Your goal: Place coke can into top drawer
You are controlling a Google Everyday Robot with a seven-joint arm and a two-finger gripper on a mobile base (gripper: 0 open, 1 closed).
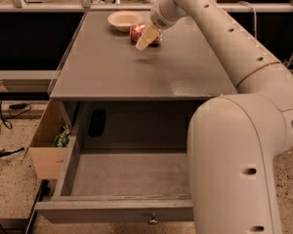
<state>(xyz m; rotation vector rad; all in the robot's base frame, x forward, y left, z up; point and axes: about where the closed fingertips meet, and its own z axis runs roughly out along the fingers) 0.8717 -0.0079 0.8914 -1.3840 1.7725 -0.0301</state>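
Gripper [143,40] is at the far end of the cabinet top [136,77], angled down and overlapping the can [135,33]. Can't tell how wide it's open, or whether it has hold of the can or is only against it. Can't tell either if the can is on the surface or just off it.

Can is just beside the bowl [125,20], on its near-right side; touching or apart, can't say. Arm [224,38] reaches in from the right, across the back of the cabinet.

Drawer [132,172] is pulled well out at the bottom of view, a dark oval object in it at the back left, knob [152,221] on the front panel. Box [49,152] stands on the floor, left of the drawer.

Step, my read: grasp/pick phase. Can not in the drawer yet, so the task is early.

Next move needs:
- firm grip on the can first; it looks dented, so it may sit skewed in the grip
- lift straight up, clear of the bowl
- carry toward the near edge, past it, then down into the drawer
- keep the can clear of the cabinet's front edge on the way down; the drawer is shallow, so release low
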